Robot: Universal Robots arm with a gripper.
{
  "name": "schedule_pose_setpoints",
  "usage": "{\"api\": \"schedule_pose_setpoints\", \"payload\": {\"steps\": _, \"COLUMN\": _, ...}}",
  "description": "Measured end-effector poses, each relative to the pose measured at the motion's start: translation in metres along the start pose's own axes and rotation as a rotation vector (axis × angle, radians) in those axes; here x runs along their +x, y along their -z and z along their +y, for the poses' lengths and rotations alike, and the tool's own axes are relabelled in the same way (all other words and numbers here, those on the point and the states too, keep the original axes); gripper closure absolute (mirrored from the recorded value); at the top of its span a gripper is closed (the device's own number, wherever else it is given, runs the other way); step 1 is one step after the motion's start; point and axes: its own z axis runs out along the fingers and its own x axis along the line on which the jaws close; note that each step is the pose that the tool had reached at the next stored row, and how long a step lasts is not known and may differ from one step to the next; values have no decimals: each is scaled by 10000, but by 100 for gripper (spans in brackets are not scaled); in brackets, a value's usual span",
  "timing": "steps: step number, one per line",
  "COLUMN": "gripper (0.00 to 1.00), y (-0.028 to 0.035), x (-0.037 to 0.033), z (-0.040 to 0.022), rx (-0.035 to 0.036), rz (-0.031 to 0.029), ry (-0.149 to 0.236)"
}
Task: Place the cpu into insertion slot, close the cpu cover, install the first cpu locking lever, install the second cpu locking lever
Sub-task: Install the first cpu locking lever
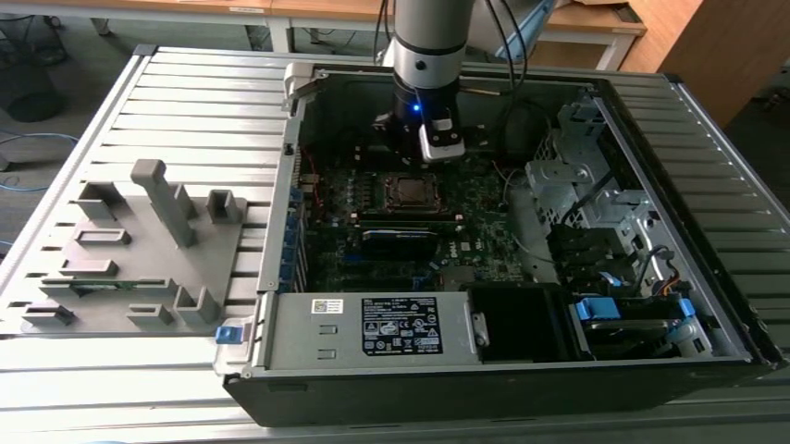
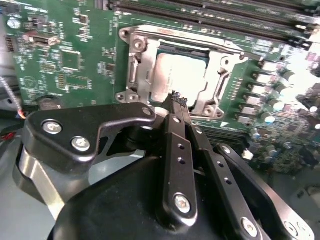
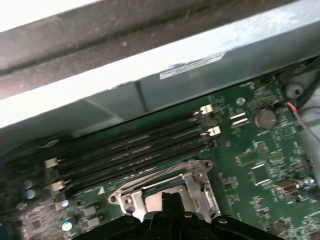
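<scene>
Inside the open computer case (image 1: pixel 519 231), the arm (image 1: pixel 426 37) reaches down with its gripper (image 1: pixel 442 153) just above the insertion slot (image 1: pixel 410 191); a grey fixture tray (image 1: pixel 124 250) lies toward the exterior view's left

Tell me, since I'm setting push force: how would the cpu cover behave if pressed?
The cpu cover looks like thin sheet metal with a window, so probably stiff but bendable. It seems to lie flat over the cpu, so likely little give. The hand hovers close.

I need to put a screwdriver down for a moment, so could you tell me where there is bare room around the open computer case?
The ribbed metal table is free behind the grey fixture block, and along the case's exterior-view right. Inside the case it is crowded: the gripper hangs shut over the cpu cover, with memory slots, cables and drive bays close by.
</scene>
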Motion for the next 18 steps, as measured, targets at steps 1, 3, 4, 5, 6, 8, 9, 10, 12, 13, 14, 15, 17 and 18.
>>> {"api": "schedule_pose_setpoints", "payload": {"steps": 1, "gripper": 89, "y": 0, "x": 0, "z": 0, "rx": 3, "rz": 7, "ry": -2}}
{"api": "schedule_pose_setpoints", "payload": {"steps": 3, "gripper": 89, "y": 0, "x": 0, "z": 0, "rx": 8, "rz": 20, "ry": -2}}
{"api": "schedule_pose_setpoints", "payload": {"steps": 4, "gripper": 89, "y": -1, "x": 0, "z": 0, "rx": 9, "rz": 25, "ry": -2}}
{"api": "schedule_pose_setpoints", "payload": {"steps": 5, "gripper": 89, "y": -1, "x": 0, "z": 0, "rx": 12, "rz": 26, "ry": -2}}
{"api": "schedule_pose_setpoints", "payload": {"steps": 6, "gripper": 89, "y": -2, "x": -1, "z": 1, "rx": 43, "rz": 15, "ry": 14}}
{"api": "schedule_pose_setpoints", "payload": {"steps": 8, "gripper": 89, "y": -1, "x": -2, "z": 1, "rx": 226, "rz": -35, "ry": 109}}
{"api": "schedule_pose_setpoints", "payload": {"steps": 9, "gripper": 89, "y": -2, "x": -3, "z": 1, "rx": 323, "rz": -63, "ry": 162}}
{"api": "schedule_pose_setpoints", "payload": {"steps": 10, "gripper": 89, "y": -2, "x": -3, "z": 1, "rx": 424, "rz": -92, "ry": 223}}
{"api": "schedule_pose_setpoints", "payload": {"steps": 12, "gripper": 89, "y": -4, "x": -3, "z": 1, "rx": 515, "rz": -116, "ry": 381}}
{"api": "schedule_pose_setpoints", "payload": {"steps": 13, "gripper": 89, "y": -5, "x": -3, "z": 0, "rx": 514, "rz": -111, "ry": 489}}
{"api": "schedule_pose_setpoints", "payload": {"steps": 14, "gripper": 89, "y": -8, "x": -2, "z": 0, "rx": 512, "rz": -104, "ry": 620}}
{"api": "schedule_pose_setpoints", "payload": {"steps": 15, "gripper": 89, "y": -11, "x": -2, "z": 0, "rx": 506, "rz": -97, "ry": 756}}
{"api": "schedule_pose_setpoints", "payload": {"steps": 17, "gripper": 89, "y": -18, "x": -2, "z": 0, "rx": 499, "rz": -83, "ry": 1031}}
{"api": "schedule_pose_setpoints", "payload": {"steps": 18, "gripper": 89, "y": -22, "x": -3, "z": 0, "rx": 495, "rz": -76, "ry": 1167}}
